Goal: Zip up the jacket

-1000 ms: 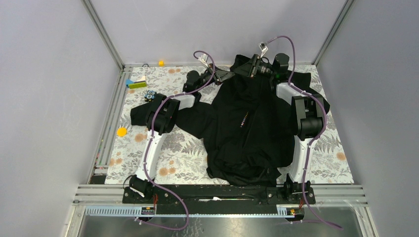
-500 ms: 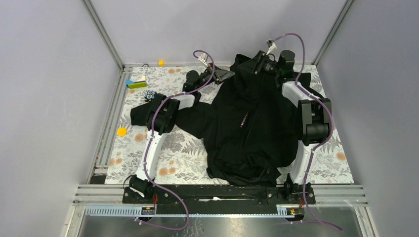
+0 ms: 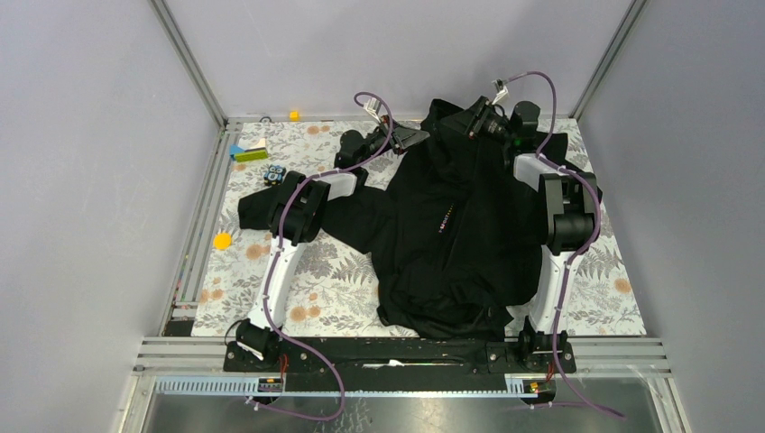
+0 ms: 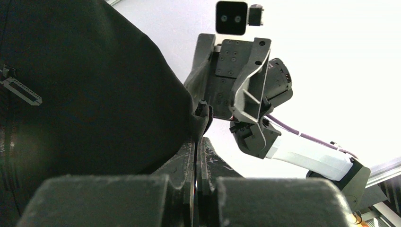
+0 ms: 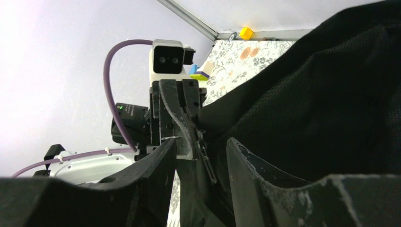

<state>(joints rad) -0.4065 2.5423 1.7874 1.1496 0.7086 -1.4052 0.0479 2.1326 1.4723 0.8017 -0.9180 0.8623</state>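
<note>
The black jacket (image 3: 451, 225) lies spread over the middle of the table, collar at the far end, with tiny coloured marks (image 3: 444, 216) at mid-chest. My left gripper (image 3: 410, 137) is at the collar's left edge. In the left wrist view it (image 4: 197, 142) is shut, with the jacket's (image 4: 94, 104) front edge pinched at its tips. My right gripper (image 3: 471, 120) hovers at the collar top, facing the left one. In the right wrist view it (image 5: 201, 149) is open, with the zipper edge (image 5: 204, 153) and the jacket (image 5: 321, 109) between its fingers (image 5: 246, 163).
A yellow cube (image 3: 294, 115) sits at the far edge, green and blue blocks (image 3: 248, 152) and a small black piece (image 3: 275, 173) at far left, and a yellow disc (image 3: 222, 241) at left. The floral mat (image 3: 325, 289) shows around the jacket. Grey walls enclose the table.
My right gripper has drawn back and to the right along the collar top, and its elbow has shifted. My left gripper has kept its hold in place.
</note>
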